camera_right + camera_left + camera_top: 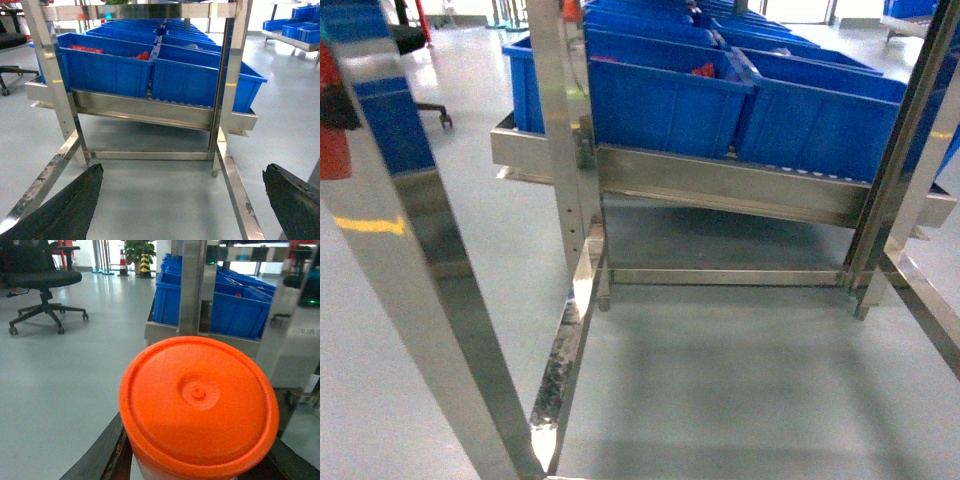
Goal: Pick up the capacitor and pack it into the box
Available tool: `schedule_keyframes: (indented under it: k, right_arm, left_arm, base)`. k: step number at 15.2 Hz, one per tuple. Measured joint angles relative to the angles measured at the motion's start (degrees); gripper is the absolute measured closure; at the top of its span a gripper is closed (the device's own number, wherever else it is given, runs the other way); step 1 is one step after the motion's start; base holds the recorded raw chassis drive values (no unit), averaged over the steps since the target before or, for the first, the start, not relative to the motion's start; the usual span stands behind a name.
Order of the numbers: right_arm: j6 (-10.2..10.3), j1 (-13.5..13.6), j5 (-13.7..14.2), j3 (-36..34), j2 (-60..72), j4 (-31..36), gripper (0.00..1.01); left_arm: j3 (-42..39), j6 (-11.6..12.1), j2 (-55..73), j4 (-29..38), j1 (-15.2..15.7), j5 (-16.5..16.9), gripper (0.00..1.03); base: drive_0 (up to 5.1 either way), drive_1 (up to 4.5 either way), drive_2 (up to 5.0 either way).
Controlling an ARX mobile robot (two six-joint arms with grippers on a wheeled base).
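A round orange plastic cylinder with a moulded end cap, presumably the capacitor, is clamped between the dark left gripper fingers at lower centre; it is judged light, rigid and smooth, best held across its sides. The right gripper is spread wide and empty, blue plastic bins on a steel rack fill the upper frame, and the box is not seen.

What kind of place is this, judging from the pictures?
Probably a factory or warehouse parts-storage area: rows of blue plastic bins sit on a sloped stainless steel rack over a smooth grey floor, and traffic cones stand in the background.

Orange capacitor, apparently cylindrical, round top facing camera.
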Motion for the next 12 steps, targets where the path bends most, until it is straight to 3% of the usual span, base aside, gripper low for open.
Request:
schedule_keyframes:
  k: [12]
  right_arm:
    - [0.0, 0.0, 0.0, 0.0, 0.0, 0.2, 0.03]
  left_arm:
    - [0.0, 0.0, 0.0, 0.0, 0.0, 0.0, 0.58]
  base:
    - [-5.0, 2.45, 2.4]
